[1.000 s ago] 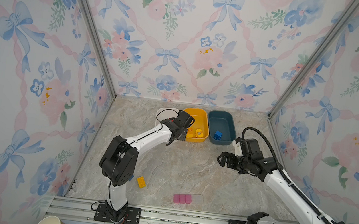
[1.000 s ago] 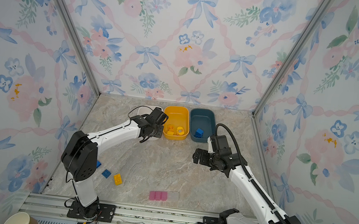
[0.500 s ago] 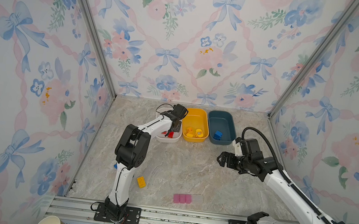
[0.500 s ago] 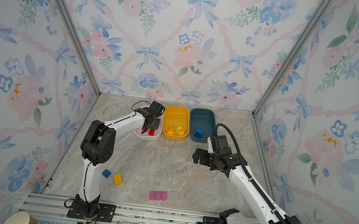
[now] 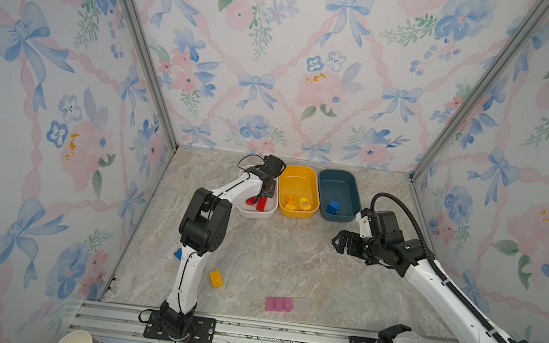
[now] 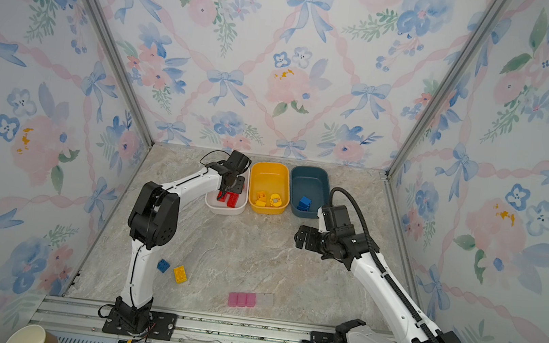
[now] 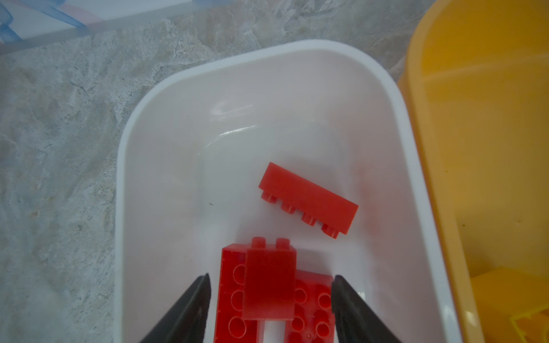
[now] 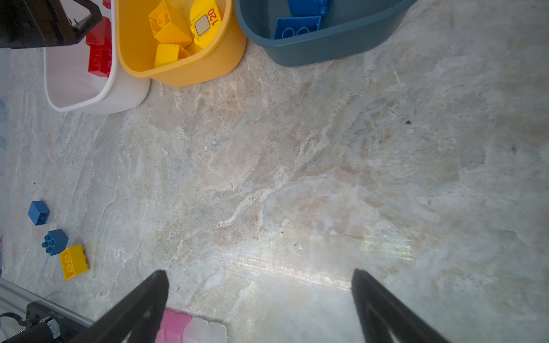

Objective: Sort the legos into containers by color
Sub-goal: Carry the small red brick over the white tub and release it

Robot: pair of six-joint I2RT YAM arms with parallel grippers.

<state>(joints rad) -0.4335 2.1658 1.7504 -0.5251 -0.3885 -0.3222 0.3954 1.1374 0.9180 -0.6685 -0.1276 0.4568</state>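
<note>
Three tubs stand in a row at the far edge of the counter point(image 5: 273, 257): a white tub point(image 5: 257, 214) on the left, a yellow-orange tub point(image 5: 296, 182) in the middle and a teal-blue tub point(image 5: 338, 187) on the right, each just beside the next.

The left fingers point(image 5: 258, 198) hang over the near end of the white tub, parted. In the left wrist view a small red brick point(image 7: 269, 285) sits between them with a gap on either side, so neither finger touches it. It is blurred, and I cannot tell whether it rests on the two flat red bricks point(image 7: 233, 297) beneath it or is just above them. A long red brick point(image 7: 309, 197) lies on its side farther along the tub floor, apart from the others.

The right fingers point(image 5: 337, 242) are spread wide over bare counter, near the teal-blue tub's near end, with nothing between them.

Several yellow pieces point(image 5: 290, 203) lie in the near end of the yellow-orange tub, among them a rounded yellow piece point(image 5: 304, 203) with a printed face. Blue bricks point(image 5: 333, 207) lie in the near end of the teal-blue tub.

On the near-left part of the counter a yellow brick point(image 5: 215, 278) lies loose, with a blue brick point(image 6: 163, 265) just beside it on its left. The right wrist view shows a second blue brick point(image 8: 39, 212) close by. A pale pink block strip point(image 5: 280, 303) with a clear right end lies near the front edge.
</note>
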